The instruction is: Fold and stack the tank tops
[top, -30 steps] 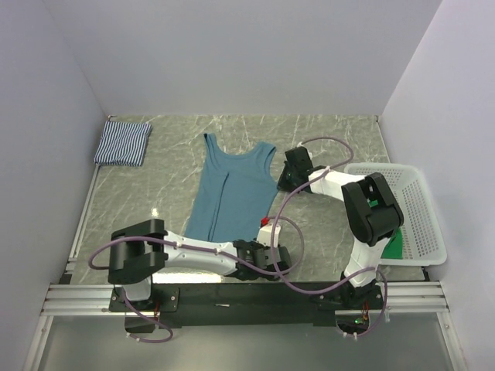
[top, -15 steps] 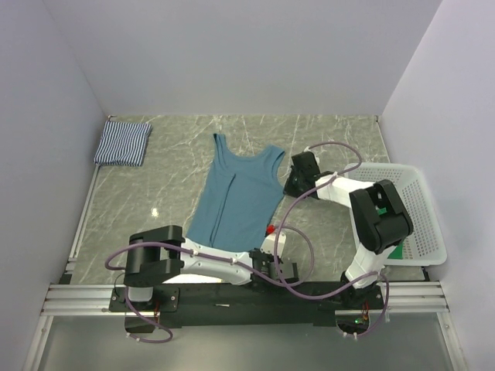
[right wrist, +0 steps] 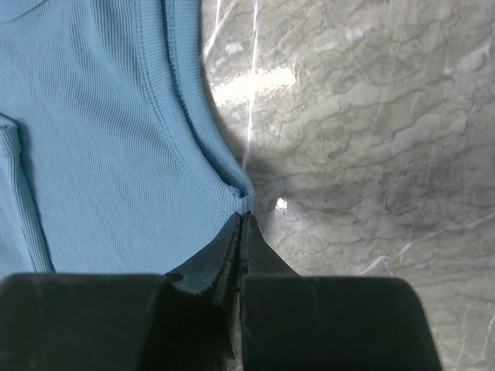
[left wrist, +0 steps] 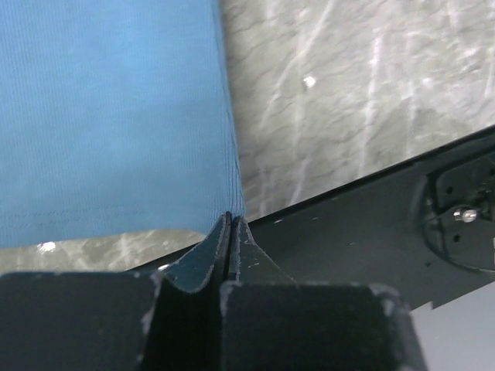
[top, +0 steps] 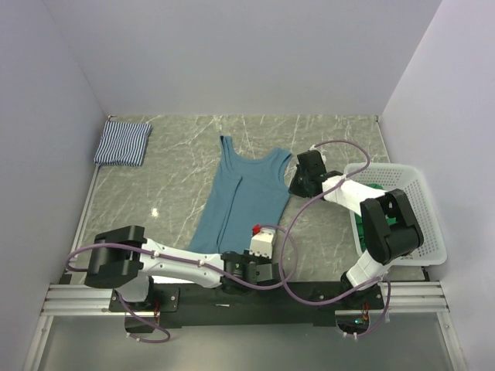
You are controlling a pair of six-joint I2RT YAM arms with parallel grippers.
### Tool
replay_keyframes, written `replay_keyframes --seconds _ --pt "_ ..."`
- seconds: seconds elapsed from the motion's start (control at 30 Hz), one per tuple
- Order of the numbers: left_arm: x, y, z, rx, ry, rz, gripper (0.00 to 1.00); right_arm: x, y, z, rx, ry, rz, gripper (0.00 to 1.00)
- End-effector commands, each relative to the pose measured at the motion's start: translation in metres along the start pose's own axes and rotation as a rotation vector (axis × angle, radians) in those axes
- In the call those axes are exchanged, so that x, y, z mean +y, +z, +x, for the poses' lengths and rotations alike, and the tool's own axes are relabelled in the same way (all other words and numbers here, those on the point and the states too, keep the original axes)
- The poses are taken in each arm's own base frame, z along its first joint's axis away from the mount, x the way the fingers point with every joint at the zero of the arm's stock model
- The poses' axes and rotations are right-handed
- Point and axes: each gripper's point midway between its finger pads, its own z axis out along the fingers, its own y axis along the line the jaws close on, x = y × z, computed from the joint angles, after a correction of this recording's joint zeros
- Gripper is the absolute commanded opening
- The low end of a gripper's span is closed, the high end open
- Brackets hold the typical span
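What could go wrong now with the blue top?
Both grippers pinch only a sliver of the teal top: the left gripper its hem corner, the right gripper its side edge. Either could slip when pulled. The top has a long crease, so the fold may come out crooked.

One striped top (top: 122, 144), one teal top (top: 244, 193), one green top (top: 360, 226), one basket (top: 429, 216), two hands (left wrist: 230, 224) (right wrist: 240, 220).

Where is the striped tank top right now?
In the top view, the striped tank top lies folded in the far left corner of the table, apart from the teal tank top spread mid-table.
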Motion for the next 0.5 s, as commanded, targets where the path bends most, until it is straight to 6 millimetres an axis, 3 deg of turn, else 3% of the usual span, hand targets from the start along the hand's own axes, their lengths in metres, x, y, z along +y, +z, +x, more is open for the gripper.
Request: replay_keyframes --seconds 0.0,0.13,0.47 --pt "-0.003 -0.006 -0.002 -0.001 -0.094 0.050 0.01 0.016 -0.012 -0.020 -0.042 -0.014 -0.038 0.00" --pt "0.024 -0.004 -0.004 -0.020 -0.170 0.002 0.01 0.035 -0.011 -0.029 -0.047 -0.021 -0.061 0.00" --pt "0.069 -0.013 -0.014 -0.043 -0.283 -0.037 0.01 0.086 0.002 -0.030 -0.031 -0.057 -0.093 0.00"
